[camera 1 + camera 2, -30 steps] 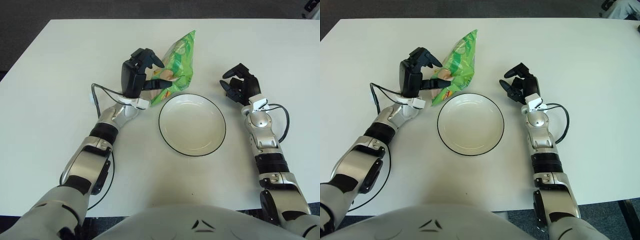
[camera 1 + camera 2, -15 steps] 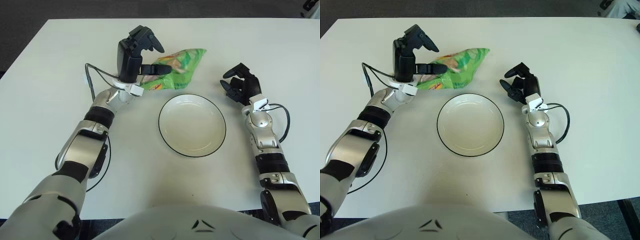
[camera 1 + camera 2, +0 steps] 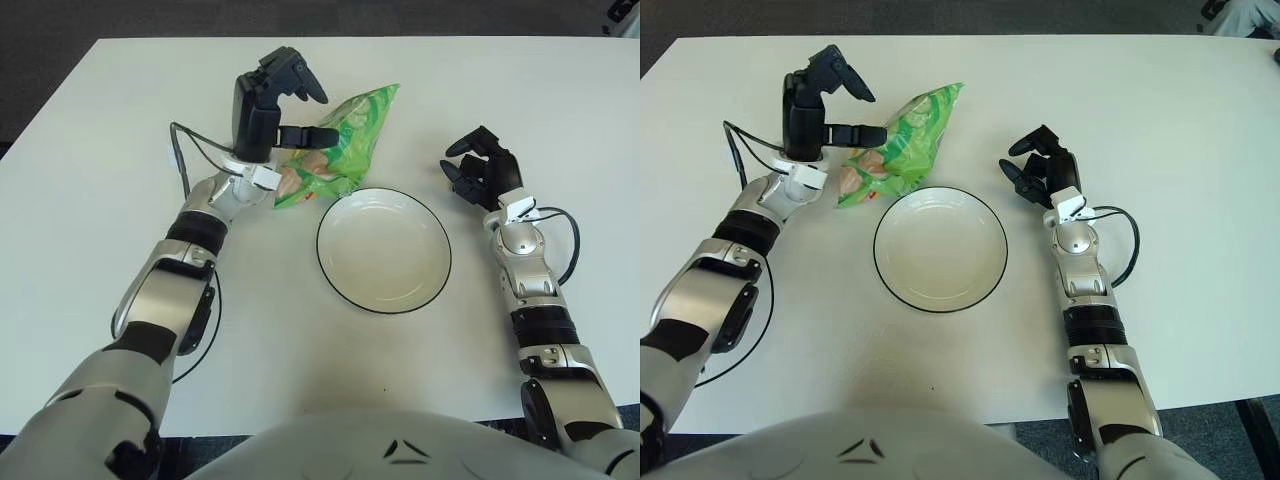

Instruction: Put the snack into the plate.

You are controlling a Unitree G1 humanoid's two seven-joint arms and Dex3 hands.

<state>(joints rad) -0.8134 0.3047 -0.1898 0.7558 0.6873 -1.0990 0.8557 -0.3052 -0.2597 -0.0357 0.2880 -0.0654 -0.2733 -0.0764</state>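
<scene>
The snack is a green crisp bag (image 3: pixel 345 140) lying slantwise, its lower end just off the far-left rim of the white plate with a black edge (image 3: pixel 384 262). My left hand (image 3: pixel 285 120) is at the bag's left side, one finger laid across it but not gripping it, the upper fingers raised above; it is not holding the bag. The bag sits outside the plate. My right hand (image 3: pixel 470 165) shows to the right of the plate's far side, fingers loosely bent, holding nothing.
The white table (image 3: pixel 120 120) spreads around both arms, and its far edge runs along the top. A thin black cable (image 3: pixel 180 165) loops off my left wrist. Another cable (image 3: pixel 570 240) curls beside my right forearm.
My left hand swung the bag from upright beside the plate to level, and now the bag tips down toward the plate's far-left rim. The right arm has not moved.
</scene>
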